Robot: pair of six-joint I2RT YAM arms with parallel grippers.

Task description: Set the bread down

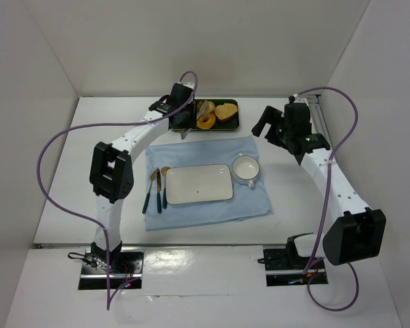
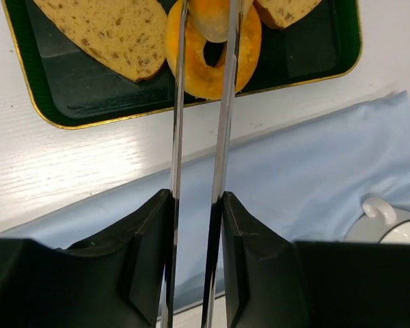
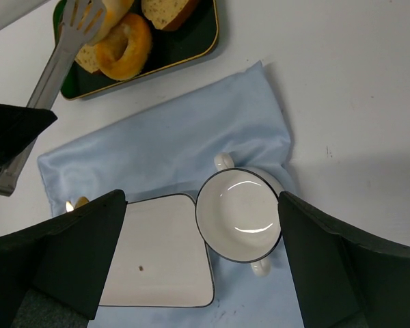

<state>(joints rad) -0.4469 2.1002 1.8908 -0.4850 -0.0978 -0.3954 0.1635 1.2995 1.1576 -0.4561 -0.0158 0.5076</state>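
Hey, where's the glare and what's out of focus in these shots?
Top external: glare whitens the near strip of the table. Left wrist: the left gripper is dark and soft-edged, the tongs carry bright streaks. Right wrist: the right gripper is blurred at the bottom corners, and a glint curves inside the cup.

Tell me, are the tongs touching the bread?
Touching. The left wrist view shows the bread squeezed between both blades of the tongs, above the doughnut.

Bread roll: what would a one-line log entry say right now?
left end effector: shut on tongs | tongs: clamping bread at tray | right end effector: open, empty
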